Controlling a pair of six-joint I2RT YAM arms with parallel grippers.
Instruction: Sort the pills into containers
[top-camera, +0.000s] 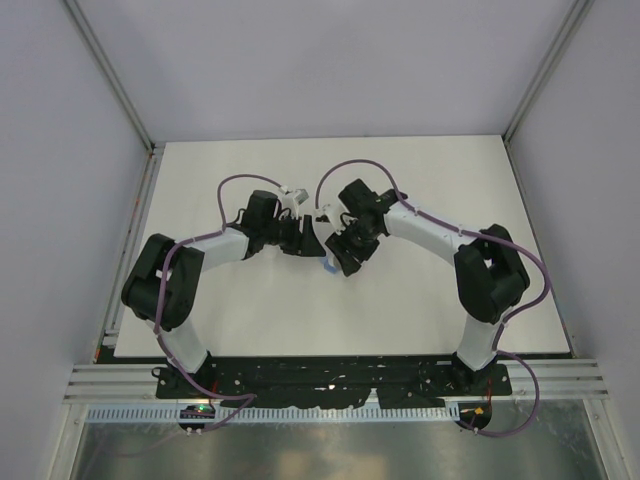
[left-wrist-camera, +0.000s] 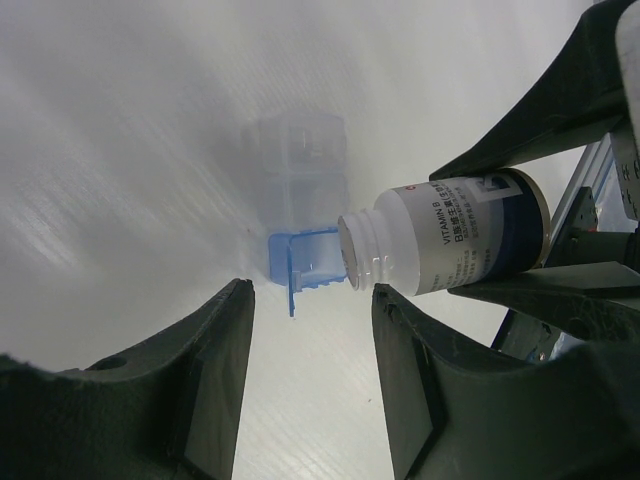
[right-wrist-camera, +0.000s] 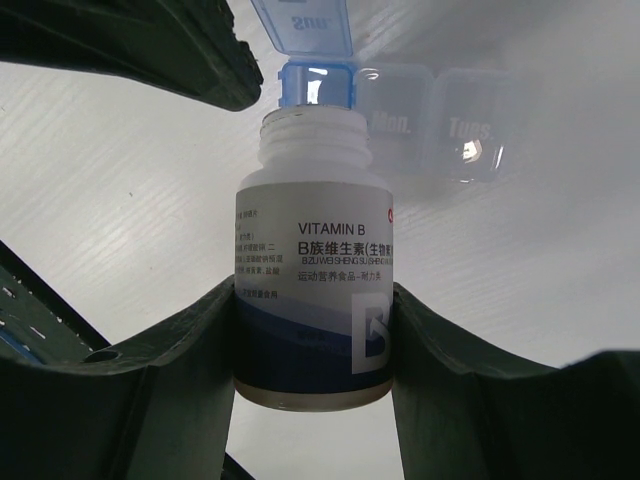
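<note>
My right gripper (right-wrist-camera: 312, 330) is shut on a white Vitamin B bottle (right-wrist-camera: 312, 290) with a dark blue label band. The bottle has no cap. It is tilted with its open mouth over the blue end compartment (right-wrist-camera: 315, 85) of a clear pill organizer (right-wrist-camera: 430, 120), whose blue lid (right-wrist-camera: 300, 25) stands open. In the left wrist view the bottle (left-wrist-camera: 450, 235) comes in from the right, mouth at the blue compartment (left-wrist-camera: 315, 265). My left gripper (left-wrist-camera: 312, 300) is open and empty just short of it. No pills show.
In the top view both grippers meet at mid table, left (top-camera: 305, 240) and right (top-camera: 340, 255), with a bit of the blue organizer (top-camera: 328, 267) under them. The white table (top-camera: 420, 310) is walled on three sides.
</note>
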